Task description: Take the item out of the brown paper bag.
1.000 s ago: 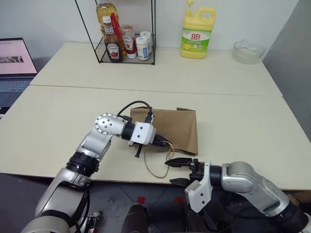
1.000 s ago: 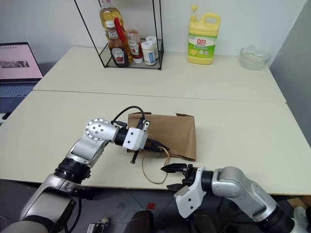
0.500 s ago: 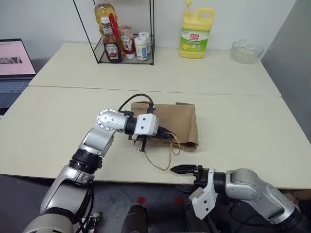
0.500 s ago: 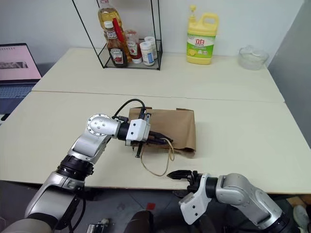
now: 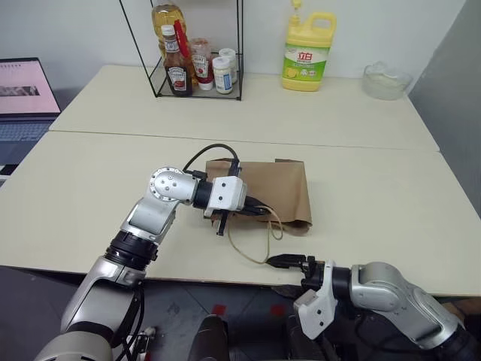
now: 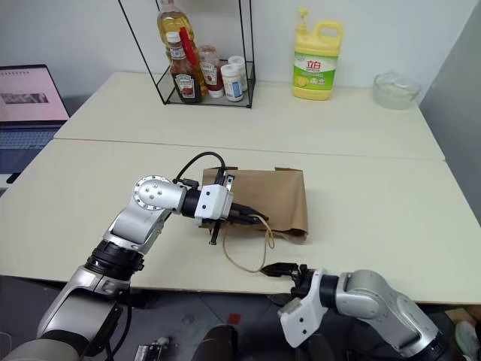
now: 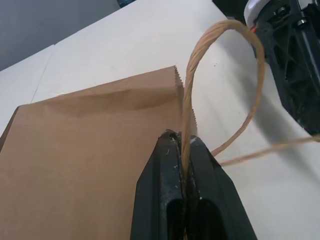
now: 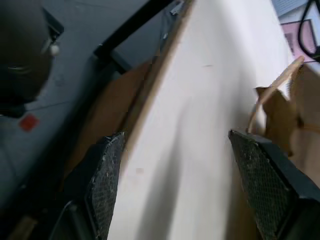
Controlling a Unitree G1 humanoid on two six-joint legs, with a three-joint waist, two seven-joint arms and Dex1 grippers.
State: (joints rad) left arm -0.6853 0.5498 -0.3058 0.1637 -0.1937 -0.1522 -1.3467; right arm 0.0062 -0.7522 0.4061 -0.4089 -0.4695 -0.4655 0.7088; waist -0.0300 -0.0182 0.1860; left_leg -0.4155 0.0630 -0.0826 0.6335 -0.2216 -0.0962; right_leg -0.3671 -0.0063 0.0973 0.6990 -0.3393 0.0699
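One brown paper bag (image 5: 274,192) lies flat on my near table (image 5: 90,188); I cannot see inside it. In the left wrist view, my left gripper (image 7: 183,145) pinches one cord handle (image 7: 220,75). In the right wrist view, my right gripper (image 8: 175,150) straddles the table edge, fingers wide, empty.

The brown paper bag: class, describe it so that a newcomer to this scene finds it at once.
On the nearer cream table, look near the middle of the front half. The brown paper bag lies flat there, its tan cord handle pinched in the left end effector. It is the only brown kraft thing, far from the yellow detergent jug.
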